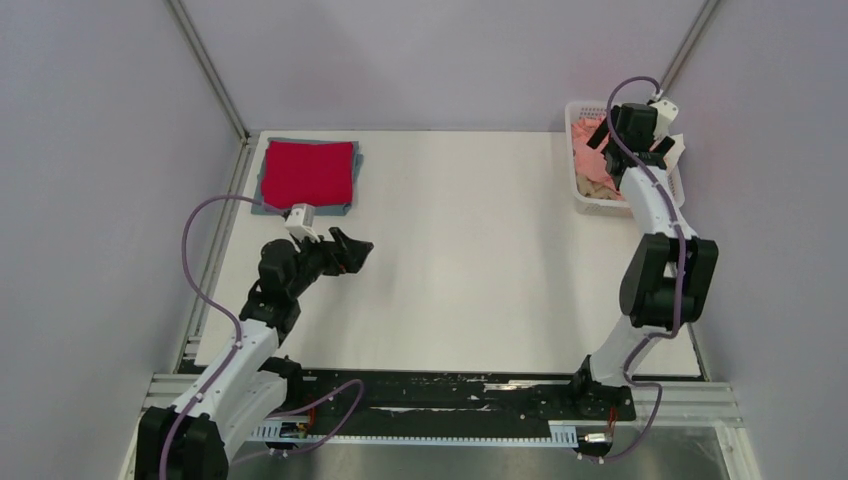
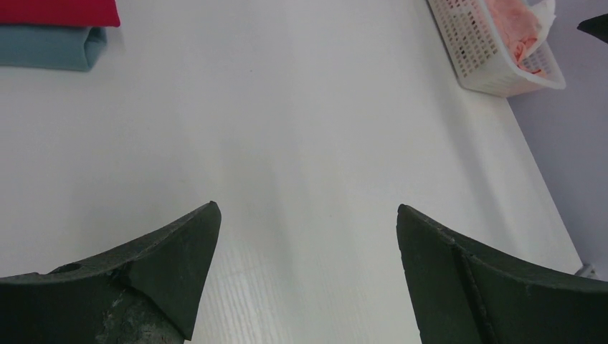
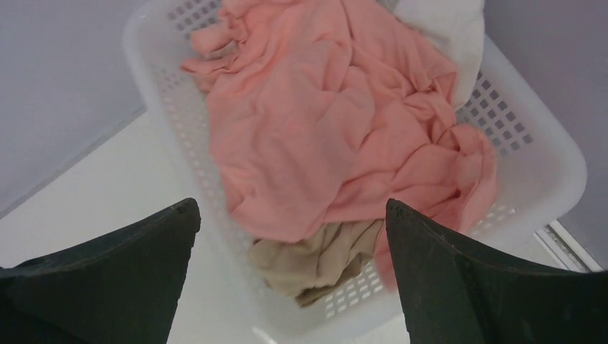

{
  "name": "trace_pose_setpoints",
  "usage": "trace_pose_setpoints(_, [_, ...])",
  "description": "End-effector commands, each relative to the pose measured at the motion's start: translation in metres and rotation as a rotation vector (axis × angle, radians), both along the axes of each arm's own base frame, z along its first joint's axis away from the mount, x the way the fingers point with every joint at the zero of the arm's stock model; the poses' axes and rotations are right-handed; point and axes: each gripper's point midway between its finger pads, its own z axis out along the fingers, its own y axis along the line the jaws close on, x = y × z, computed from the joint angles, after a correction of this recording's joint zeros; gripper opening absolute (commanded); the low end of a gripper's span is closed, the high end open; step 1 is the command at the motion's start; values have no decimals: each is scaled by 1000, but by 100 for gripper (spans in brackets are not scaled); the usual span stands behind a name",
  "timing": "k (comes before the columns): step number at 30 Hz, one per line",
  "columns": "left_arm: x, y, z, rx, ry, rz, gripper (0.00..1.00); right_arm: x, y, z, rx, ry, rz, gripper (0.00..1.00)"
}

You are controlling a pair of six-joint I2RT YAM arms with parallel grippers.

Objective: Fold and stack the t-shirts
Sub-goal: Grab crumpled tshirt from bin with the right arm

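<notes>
At the far-left corner of the worktop (image 1: 470, 250), the red t-shirt (image 1: 308, 173) lies folded flat on top of the folded grey-blue t-shirt (image 2: 43, 46). The stack is oblong, its long axis running left to right, and its edges run in line with the worktop's edges. A rounded fold of the grey-blue one faces the worktop's middle.

Over on the far right, the salmon-pink t-shirt (image 3: 315, 136) is crumpled in the white lattice basket (image 3: 530, 165). I cannot tell which way it points. A beige t-shirt (image 3: 315, 261) shows under its near edge and a white t-shirt (image 3: 444, 29) at the far end.

My right tool (image 3: 290, 202) hangs over that heap, fingers spread and holding nothing. My left tool (image 2: 307, 208) hovers above bare worktop just in front of the stack, also spread and holding nothing, aimed across toward the basket.
</notes>
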Motion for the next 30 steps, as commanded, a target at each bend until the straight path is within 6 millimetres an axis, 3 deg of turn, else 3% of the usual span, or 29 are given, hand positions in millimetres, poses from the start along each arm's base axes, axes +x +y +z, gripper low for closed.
trace_pose_setpoints(1, [14,3,20,22,-50,27,100,36,-53,-24,-21,70,-41,100])
trace_pose_setpoints(6, [17,2,12,28,-19,22,100,80,-79,-53,-21,103,-15,100])
trace_pose_setpoints(9, [19,1,10,33,-6,14,100,102,-81,-70,29,95,32,87])
trace_pose_setpoints(11, [20,0,8,36,4,11,100,110,-74,-76,90,80,80,70])
trace_pose_setpoints(14, [22,-1,6,40,14,9,100,112,-65,-71,147,54,119,27])
trace_pose_setpoints(16, [22,0,6,42,20,12,100,112,-61,-55,153,23,136,3])
trace_pose_setpoints(19, [20,0,7,39,18,10,100,111,-62,-12,126,-53,135,0])
trace_pose_setpoints(21, [18,0,8,34,12,8,100,107,-62,29,92,-119,137,0])
trace_pose_setpoints(26, [11,-2,14,11,-9,-1,100,80,-48,161,-5,-352,180,0])
trace_pose_setpoints(30, [2,-6,22,-19,-44,-29,100,42,-16,270,-48,-586,303,0])
